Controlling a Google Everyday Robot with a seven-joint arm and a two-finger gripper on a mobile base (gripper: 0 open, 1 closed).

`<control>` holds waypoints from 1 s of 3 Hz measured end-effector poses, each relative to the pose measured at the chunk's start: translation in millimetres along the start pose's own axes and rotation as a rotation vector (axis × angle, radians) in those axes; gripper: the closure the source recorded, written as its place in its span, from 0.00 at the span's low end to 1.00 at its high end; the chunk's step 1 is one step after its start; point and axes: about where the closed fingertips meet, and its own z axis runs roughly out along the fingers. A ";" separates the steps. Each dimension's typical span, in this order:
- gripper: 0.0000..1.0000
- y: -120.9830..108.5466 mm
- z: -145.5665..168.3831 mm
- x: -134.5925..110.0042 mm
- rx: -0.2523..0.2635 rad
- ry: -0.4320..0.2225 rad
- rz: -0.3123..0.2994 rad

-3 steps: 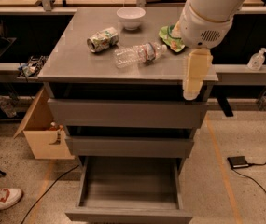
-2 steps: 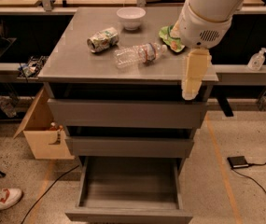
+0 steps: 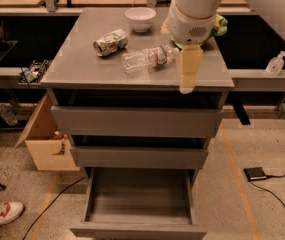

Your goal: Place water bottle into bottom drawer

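The water bottle [image 3: 149,58] lies on its side in the middle of the grey worktop [image 3: 82,69]. Its white cap points to the right. The gripper [image 3: 189,74] hangs just beside the cap, pointing down near the front edge. It is not holding the bottle, and it is wide open. A squashed can [image 3: 110,42] lies left of the bottle, and a white bowl [image 3: 140,19] sits behind it. Down low, the bottom drawer [image 3: 139,204] is pulled out.
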 end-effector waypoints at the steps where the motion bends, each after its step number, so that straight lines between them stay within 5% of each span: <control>1: 0.00 -45.3 22.2 -12.3 -0.001 0.000 -0.074; 3: 0.00 -97.3 65.8 -37.2 -0.058 -0.017 -0.120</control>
